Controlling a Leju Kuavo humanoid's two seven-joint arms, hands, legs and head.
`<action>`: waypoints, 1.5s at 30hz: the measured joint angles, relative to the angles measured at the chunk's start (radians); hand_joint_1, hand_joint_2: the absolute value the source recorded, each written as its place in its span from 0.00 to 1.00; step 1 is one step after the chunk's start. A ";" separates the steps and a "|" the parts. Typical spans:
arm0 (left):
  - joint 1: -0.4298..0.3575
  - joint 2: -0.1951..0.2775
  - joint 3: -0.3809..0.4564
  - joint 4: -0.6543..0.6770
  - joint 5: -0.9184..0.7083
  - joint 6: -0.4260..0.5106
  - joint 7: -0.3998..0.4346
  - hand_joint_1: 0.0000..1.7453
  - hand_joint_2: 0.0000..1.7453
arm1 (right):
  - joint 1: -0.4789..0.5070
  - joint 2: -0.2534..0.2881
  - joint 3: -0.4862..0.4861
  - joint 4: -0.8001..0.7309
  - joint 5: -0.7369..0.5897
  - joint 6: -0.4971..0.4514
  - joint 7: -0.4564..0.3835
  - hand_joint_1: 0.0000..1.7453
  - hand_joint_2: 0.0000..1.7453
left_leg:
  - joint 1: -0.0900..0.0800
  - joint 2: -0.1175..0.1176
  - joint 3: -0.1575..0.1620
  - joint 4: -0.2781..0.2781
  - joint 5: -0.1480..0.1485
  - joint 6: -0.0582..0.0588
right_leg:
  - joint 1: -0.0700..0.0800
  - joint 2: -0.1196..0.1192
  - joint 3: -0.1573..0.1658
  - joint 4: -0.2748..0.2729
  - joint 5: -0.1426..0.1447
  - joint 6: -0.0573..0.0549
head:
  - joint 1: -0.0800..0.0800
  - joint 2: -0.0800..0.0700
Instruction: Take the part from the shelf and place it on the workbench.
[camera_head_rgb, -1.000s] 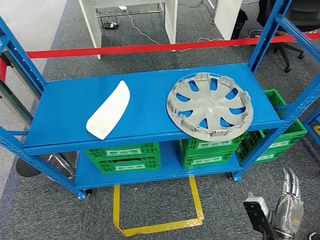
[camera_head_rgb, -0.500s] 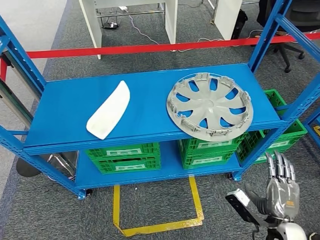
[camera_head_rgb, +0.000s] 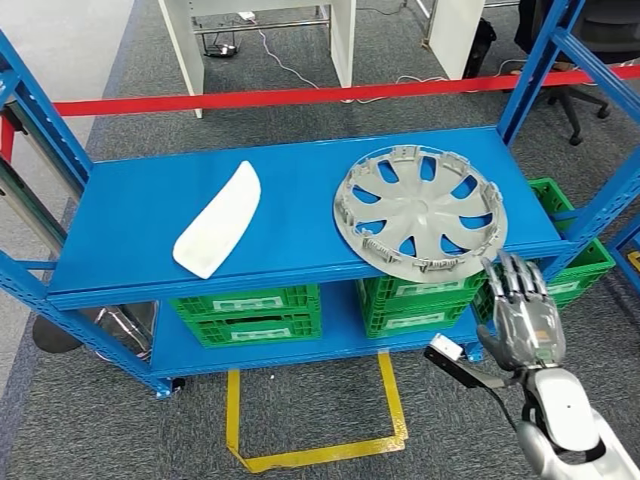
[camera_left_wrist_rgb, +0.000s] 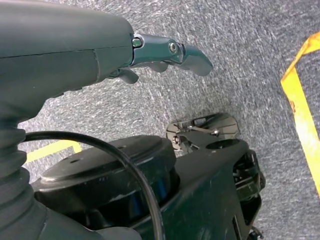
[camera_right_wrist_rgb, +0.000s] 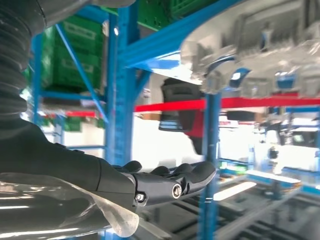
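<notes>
Shelf (camera_head_rgb: 136, 225) edge: hubcap (camera_head_rgb: 420, 210) overhangs; right hand (camera_head_rgb: 521, 310) near.

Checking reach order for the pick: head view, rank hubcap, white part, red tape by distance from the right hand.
From the right hand, raised at the shelf's front right corner:
1. Hubcap: right side of the shelf top, its near rim just beside the hand.
2. White part: left side of the shelf top.
3. Red tape: behind the shelf, stretched above the floor.
</notes>
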 joint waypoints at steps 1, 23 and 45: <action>-0.001 0.000 -0.004 0.000 -0.003 -0.003 0.002 0.00 1.00 | -0.021 -0.008 0.016 0.015 0.004 0.015 0.006 0.00 1.00 | 0.000 0.000 0.000 0.000 0.000 0.000 | 0.000 0.000 0.000 0.000 0.000 0.000 | 0.000 0.000; -0.025 0.002 -0.087 0.000 -0.042 -0.044 0.034 0.00 1.00 | -0.357 0.031 0.286 0.458 -0.012 0.065 0.030 0.00 1.00 | 0.000 0.000 -0.003 0.001 0.002 0.001 | 0.000 0.000 -0.002 0.001 0.001 0.001 | 0.000 0.000; -0.031 0.002 -0.103 0.000 -0.046 -0.039 0.043 0.00 1.00 | -0.406 0.058 0.304 0.592 0.006 -0.041 0.067 0.00 1.00 | 0.000 0.000 -0.004 0.004 0.002 0.001 | 0.000 0.000 -0.002 0.001 0.001 0.001 | 0.000 0.000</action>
